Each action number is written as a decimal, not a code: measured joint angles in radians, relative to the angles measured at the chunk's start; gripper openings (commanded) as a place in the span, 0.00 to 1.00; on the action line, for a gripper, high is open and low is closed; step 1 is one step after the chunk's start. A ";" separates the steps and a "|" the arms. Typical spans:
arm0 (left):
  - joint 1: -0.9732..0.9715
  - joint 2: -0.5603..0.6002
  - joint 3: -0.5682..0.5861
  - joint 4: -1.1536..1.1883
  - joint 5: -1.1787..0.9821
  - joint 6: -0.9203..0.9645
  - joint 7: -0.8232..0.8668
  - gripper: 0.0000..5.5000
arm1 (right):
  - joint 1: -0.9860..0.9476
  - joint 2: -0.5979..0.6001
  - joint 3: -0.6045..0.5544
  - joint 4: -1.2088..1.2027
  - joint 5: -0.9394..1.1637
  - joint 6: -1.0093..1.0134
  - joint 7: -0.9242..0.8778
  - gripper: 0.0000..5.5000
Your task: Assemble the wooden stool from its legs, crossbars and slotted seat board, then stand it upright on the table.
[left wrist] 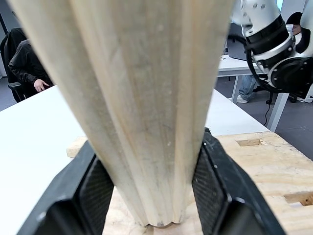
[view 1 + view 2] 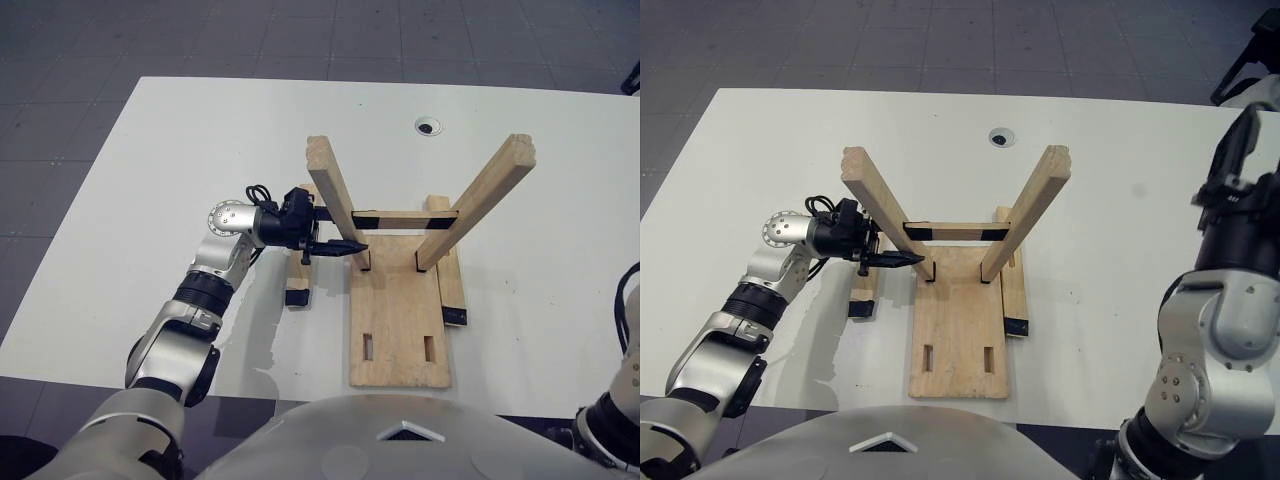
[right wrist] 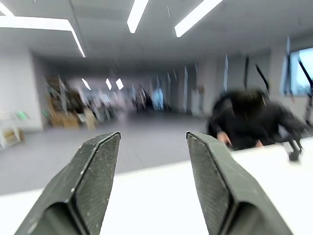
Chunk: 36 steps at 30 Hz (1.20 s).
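Clamping the upright leg (image 2: 334,188) just above the seat board (image 2: 398,335), left gripper (image 2: 346,246) partly covers a loose piece (image 2: 297,287); right gripper (image 3: 152,138) raised, spread, empty

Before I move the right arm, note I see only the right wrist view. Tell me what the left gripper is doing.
Observer: The left gripper is shut on the leg nearer the left arm, low down by the seat board.
Operator: Report the other leg.
Observer: The second leg stands tilted on the board too; a crossbar joins both legs.
Operator: List what remains unfitted.
Observer: Two slots in the board are free; a loose wooden piece lies on its left and another on its right.
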 measured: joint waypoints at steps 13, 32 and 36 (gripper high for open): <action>-0.003 0.003 -0.006 0.000 0.000 0.000 0.000 0.37 | 0.092 0.039 0.510 0.034 -0.206 0.025 0.032 0.45; -0.010 0.061 -0.028 -0.016 -0.010 0.021 0.002 0.37 | 0.119 0.087 0.767 -0.037 -0.448 0.024 -0.040 0.45; -0.023 0.060 -0.051 -0.017 -0.010 0.021 0.013 0.37 | 0.140 0.076 0.697 -0.061 -0.416 0.018 0.015 0.45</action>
